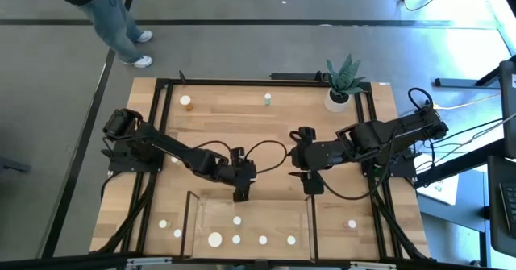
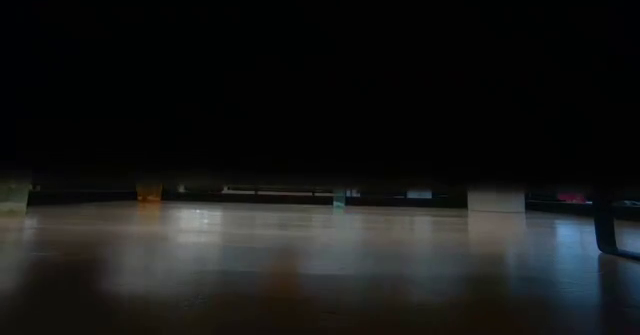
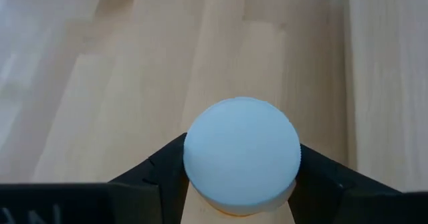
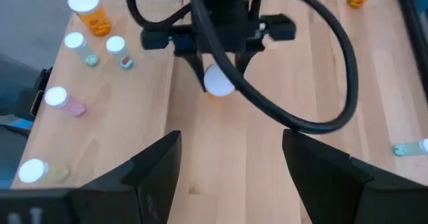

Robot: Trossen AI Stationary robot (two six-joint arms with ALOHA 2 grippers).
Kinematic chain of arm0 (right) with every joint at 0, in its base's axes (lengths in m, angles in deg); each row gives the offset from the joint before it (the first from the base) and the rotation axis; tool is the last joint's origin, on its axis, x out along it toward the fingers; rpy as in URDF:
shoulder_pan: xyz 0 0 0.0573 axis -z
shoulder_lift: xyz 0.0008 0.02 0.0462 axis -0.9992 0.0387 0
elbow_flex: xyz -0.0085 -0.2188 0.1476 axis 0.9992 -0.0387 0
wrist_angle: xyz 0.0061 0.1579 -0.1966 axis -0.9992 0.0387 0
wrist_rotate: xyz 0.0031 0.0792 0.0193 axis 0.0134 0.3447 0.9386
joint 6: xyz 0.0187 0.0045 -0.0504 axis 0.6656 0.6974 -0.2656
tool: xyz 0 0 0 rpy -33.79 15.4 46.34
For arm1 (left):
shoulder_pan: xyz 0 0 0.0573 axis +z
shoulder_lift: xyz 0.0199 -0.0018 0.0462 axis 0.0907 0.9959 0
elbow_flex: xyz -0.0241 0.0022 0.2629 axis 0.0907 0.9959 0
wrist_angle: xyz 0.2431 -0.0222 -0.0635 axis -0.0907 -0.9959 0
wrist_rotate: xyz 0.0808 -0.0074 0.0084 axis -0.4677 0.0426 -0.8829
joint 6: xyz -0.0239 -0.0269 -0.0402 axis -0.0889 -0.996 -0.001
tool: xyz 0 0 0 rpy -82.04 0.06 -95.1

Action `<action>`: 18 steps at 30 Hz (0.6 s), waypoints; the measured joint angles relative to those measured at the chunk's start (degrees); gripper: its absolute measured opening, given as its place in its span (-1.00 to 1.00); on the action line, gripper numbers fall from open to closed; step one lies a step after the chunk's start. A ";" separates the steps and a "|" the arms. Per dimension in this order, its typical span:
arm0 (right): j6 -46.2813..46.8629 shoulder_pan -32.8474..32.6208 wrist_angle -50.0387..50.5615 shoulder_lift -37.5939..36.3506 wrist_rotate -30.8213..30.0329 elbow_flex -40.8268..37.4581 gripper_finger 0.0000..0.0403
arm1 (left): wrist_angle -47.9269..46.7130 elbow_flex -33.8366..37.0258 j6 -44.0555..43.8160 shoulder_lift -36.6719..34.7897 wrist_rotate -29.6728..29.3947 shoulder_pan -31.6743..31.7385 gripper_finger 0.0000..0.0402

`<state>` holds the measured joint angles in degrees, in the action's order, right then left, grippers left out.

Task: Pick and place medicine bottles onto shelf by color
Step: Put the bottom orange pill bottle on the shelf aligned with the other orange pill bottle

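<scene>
My left gripper hangs over the table just beyond the shelf's far edge, shut on a small bottle with a white cap and an orange body. It also shows in the right wrist view. My right gripper is open and empty to its right, with its fingers apart. The shelf, a light-wood board with dark side bars, lies at the near edge with several white-capped bottles standing on it. One bottle is wider than the others. My left gripper pinches the bottle between its two fingers, one on each side, at or just below the white cap. The fingers come from above, pointing down. The bottle stands upright in the hold. Its base is clear of the table.
Loose bottles stand left of the shelf, right of it, and at the far side: an orange one and a greenish one. A potted plant stands at the far right. A person's legs show beyond the table.
</scene>
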<state>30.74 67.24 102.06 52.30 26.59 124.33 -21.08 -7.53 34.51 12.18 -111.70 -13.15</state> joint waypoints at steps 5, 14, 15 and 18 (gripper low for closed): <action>-0.68 -0.34 0.03 0.00 10.21 0.00 0.30 | -0.96 0.00 -0.07 -1.52 -1.67 -0.36 -0.04; -6.25 -1.66 -0.08 0.00 16.65 0.00 0.30 | -5.22 0.00 -1.50 -5.53 -1.64 -0.95 -0.03; -6.21 -1.66 -0.08 0.00 16.66 0.00 0.30 | -5.95 0.00 -2.02 -6.09 -1.61 -1.28 -0.04; -6.21 -1.66 -0.12 0.00 16.66 0.00 0.30 | -7.47 0.00 -3.49 -7.88 -1.60 -2.66 -0.03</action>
<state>24.52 65.58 101.94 52.30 43.24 124.33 -28.55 -7.53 31.02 4.30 -113.30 -15.82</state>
